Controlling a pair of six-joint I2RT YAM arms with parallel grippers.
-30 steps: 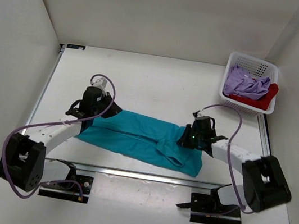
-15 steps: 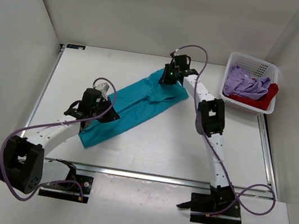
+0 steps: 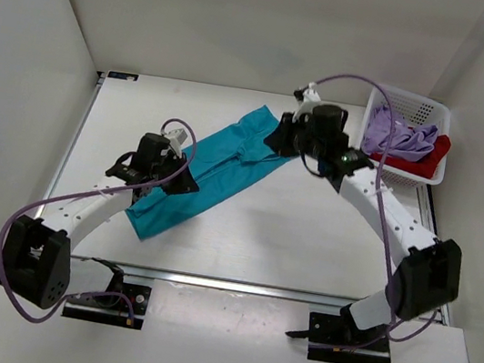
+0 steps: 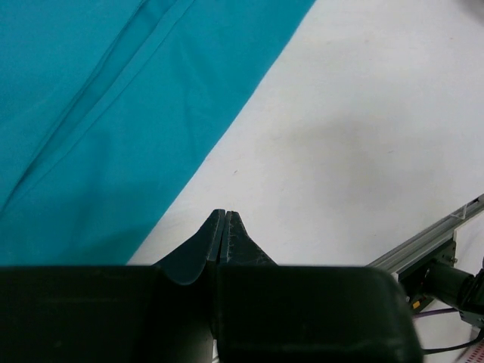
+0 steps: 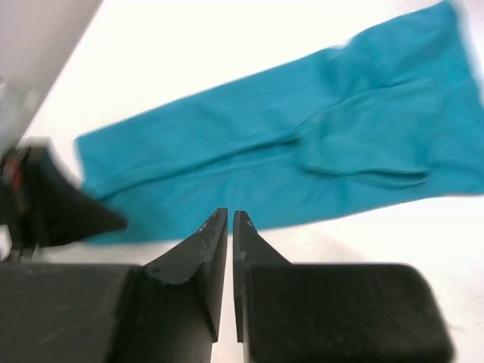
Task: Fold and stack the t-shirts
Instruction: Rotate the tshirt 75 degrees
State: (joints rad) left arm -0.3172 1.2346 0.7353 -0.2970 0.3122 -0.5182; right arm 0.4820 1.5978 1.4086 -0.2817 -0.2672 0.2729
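Note:
The teal t-shirt (image 3: 211, 172) lies as a long folded strip, running diagonally from near left to far middle. It also shows in the left wrist view (image 4: 113, 113) and the right wrist view (image 5: 287, 159). My left gripper (image 3: 179, 181) is shut and empty (image 4: 224, 213), over the strip near its middle. My right gripper (image 3: 282, 142) is by the strip's far end, raised above the table, its jaws nearly together and empty (image 5: 230, 215). The lavender t-shirt (image 3: 393, 132) and the red t-shirt (image 3: 429, 161) lie crumpled in the basket.
The white lattice basket (image 3: 411, 100) stands at the far right corner of the table. White walls close in the left, back and right sides. A metal rail (image 3: 235, 284) runs along the near edge. My left gripper shows as a dark blur in the right wrist view (image 5: 53, 208).
My right arm swung the shirt's right end from the near side to the far middle, turning the strip diagonal, then let go and pulled back. My left gripper stayed near the strip's middle.

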